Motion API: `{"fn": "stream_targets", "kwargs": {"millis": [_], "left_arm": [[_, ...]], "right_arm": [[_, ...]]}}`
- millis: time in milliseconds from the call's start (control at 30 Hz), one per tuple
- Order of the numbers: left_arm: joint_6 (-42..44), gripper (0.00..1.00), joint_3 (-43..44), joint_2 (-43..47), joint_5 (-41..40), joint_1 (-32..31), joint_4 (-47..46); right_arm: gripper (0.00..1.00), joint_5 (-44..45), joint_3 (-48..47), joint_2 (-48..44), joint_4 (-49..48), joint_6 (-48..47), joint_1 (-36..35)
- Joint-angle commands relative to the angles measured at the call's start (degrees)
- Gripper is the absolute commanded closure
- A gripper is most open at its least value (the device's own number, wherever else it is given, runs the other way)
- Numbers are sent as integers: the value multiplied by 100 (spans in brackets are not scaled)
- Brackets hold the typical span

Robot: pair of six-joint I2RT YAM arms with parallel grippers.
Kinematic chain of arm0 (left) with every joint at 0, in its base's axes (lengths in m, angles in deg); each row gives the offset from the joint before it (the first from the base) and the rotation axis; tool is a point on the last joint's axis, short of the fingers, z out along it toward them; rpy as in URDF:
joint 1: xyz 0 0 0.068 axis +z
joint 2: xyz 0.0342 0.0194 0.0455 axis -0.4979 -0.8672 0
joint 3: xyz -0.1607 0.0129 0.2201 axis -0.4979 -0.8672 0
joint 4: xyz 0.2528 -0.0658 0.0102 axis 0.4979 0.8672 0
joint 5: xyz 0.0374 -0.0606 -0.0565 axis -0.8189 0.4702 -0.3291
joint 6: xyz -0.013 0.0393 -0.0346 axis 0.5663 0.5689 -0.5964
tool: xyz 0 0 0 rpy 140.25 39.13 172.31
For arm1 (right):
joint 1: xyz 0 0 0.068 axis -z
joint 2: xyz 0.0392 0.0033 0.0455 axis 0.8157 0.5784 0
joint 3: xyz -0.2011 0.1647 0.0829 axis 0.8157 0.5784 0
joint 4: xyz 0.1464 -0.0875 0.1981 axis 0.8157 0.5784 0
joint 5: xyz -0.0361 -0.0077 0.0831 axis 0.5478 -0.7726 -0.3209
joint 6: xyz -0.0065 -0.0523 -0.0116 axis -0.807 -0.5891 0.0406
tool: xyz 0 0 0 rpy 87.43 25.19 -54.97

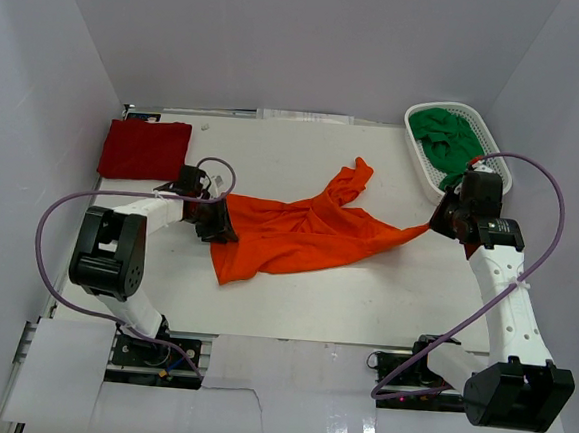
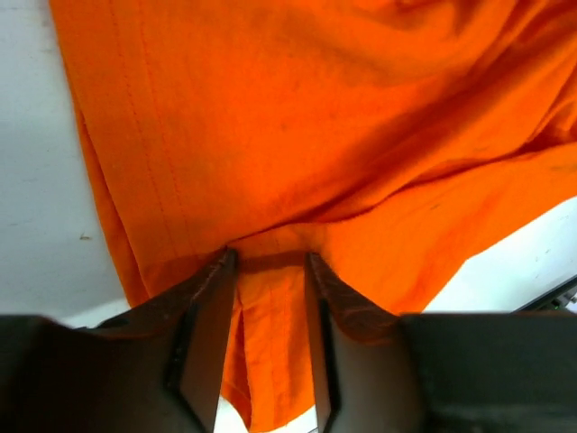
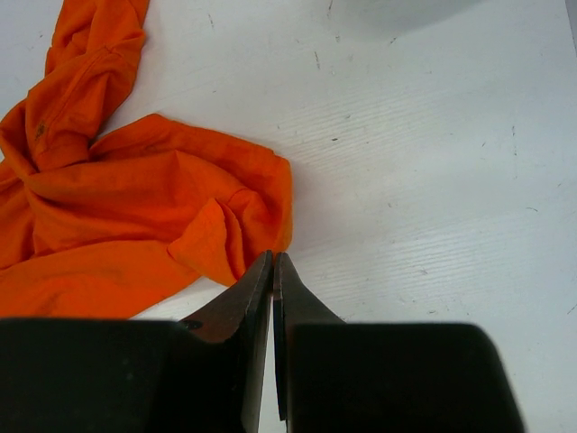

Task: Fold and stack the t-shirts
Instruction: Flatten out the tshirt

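The orange shirt (image 1: 298, 237) lies crumpled across the middle of the table (image 1: 312, 309), one sleeve trailing toward the far side. So this looks like the spreading-out step: the shirt has to be flat before any fold.

The left gripper (image 2: 269, 257) sits at the shirt's left edge, fingers partway open with a ridge of orange cloth between them. I wouldn't call that a firm pinch yet.

The right gripper (image 3: 273, 255) is at the shirt's right corner with its fingers pressed flat together. The cloth draws to a point there, though I can't tell whether any hem is really caught between the tips.

The dark red shirt (image 1: 144, 150) is folded at the far left (that one looks done). The green shirt (image 1: 448, 139) waits bunched in the white basket (image 1: 413, 141) at the far right.

Next, I'd guess, the left fingers need to clamp down properly. Then both arms should pull apart evenly to draw out the wrinkles without dragging the shirt off line.
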Motion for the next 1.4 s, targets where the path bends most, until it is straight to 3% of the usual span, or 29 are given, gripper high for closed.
{"fn": "stream_targets", "kwargs": {"millis": [0,133,167,300,433,633,767,1033,1200,1367], "left_arm": [[-34,56,152,-25,-56,7,-159],[-43,65,125,63,-118,7,-159],[-52,72,108,98,-161,7,-167],[-52,77,64,169,-153,7,-167],[-8,100,81,46,127,7,-167],[54,100,625,300,-126,60,201],[-25,100,1651,432,-31,463,456],[-570,100,2041,1846,-249,1114,-18],[-588,100,1920,3424,-618,1124,-316],[-702,100,1655,4676,-848,1123,-554]], "right_arm": [[92,-82,-11,-63,-244,-47,14],[92,-108,-2,-46,-253,-47,14],[92,-117,-2,-45,-253,-47,14],[92,-134,16,-54,-253,-47,14],[92,-161,25,-63,-262,-47,14],[92,-512,-98,313,-604,-3,14],[92,-1399,-686,771,-1061,24,14],[92,-2451,-2523,957,-834,-398,14],[92,-3193,-2446,-51,-1351,-495,5],[92,-3772,-1998,-949,-1150,-363,-4]]}}
